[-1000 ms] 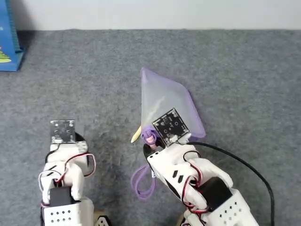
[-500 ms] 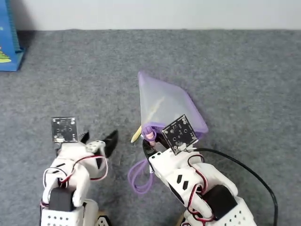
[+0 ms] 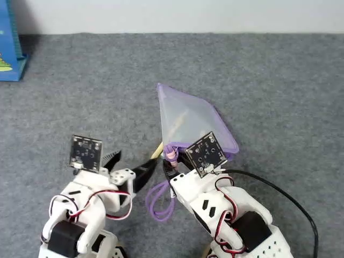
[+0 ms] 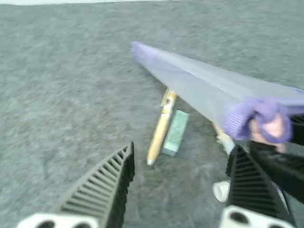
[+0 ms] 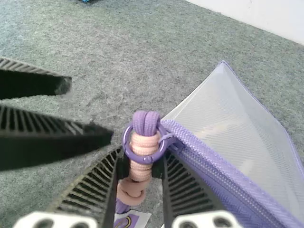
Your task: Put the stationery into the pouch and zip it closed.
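Since a second ago the left arm has been swung in towards the pouch point(image 3: 191, 121), and the left gripper point(image 4: 183, 152) has been brought out and spread wide; the pouch itself has shifted only slightly. The translucent purple pouch is held up at its zip end by the right gripper point(image 5: 140, 166), whose jaws are clamped tight on the pink cord point(image 5: 140, 151) that is threaded through a purple ring point(image 5: 126, 142) on the zip. From that grip the pouch slopes away ahead of the right gripper to a far corner resting on the grey carpet point(image 3: 269, 70). A yellow pen point(image 4: 160, 127) and a green eraser point(image 4: 175, 132) are seen lying side by side on the carpet just ahead of the left gripper's open jaws, below the raised edge of the pouch; the pen's far end is hidden behind the pouch. Nothing is held by the left gripper, which is placed just beside the right gripper. A purple strap loop point(image 3: 159, 201) is trailed on the carpet between the two arms. A black cable point(image 3: 279, 188) is run behind the right arm, and a blue box point(image 3: 11, 43) is set well apart at the carpet's far edge.
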`<act>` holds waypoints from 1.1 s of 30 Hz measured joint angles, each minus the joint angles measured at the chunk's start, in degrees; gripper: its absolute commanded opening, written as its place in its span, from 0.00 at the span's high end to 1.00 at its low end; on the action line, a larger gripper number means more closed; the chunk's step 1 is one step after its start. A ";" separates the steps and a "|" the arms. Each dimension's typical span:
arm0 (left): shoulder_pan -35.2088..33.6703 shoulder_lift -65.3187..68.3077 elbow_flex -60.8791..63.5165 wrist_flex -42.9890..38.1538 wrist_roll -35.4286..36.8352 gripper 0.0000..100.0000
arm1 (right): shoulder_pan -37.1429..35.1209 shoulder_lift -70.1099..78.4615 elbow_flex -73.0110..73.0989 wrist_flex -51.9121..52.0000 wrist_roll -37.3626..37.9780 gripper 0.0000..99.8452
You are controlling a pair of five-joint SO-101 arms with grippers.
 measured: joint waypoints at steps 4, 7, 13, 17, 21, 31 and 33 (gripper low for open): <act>2.55 0.00 0.00 0.00 1.32 0.70 | 0.09 0.00 0.00 0.00 0.09 0.99; 2.81 0.26 0.00 0.00 2.11 0.70 | 0.09 0.00 0.00 0.00 5.10 0.99; 3.08 0.26 0.00 0.00 2.29 0.70 | 0.18 -0.44 0.00 1.23 17.67 0.99; 3.16 0.26 0.00 0.00 2.37 0.70 | 0.44 -0.09 0.00 3.08 21.89 0.99; 3.34 0.09 0.00 -0.62 2.37 0.70 | 5.36 -0.09 0.00 3.34 25.05 0.99; 3.69 0.26 3.60 -7.91 2.64 0.70 | 9.05 -0.09 -2.37 7.74 25.41 0.99; 3.87 0.26 3.69 -8.18 2.64 0.70 | 8.88 -0.09 -2.37 7.74 25.41 0.99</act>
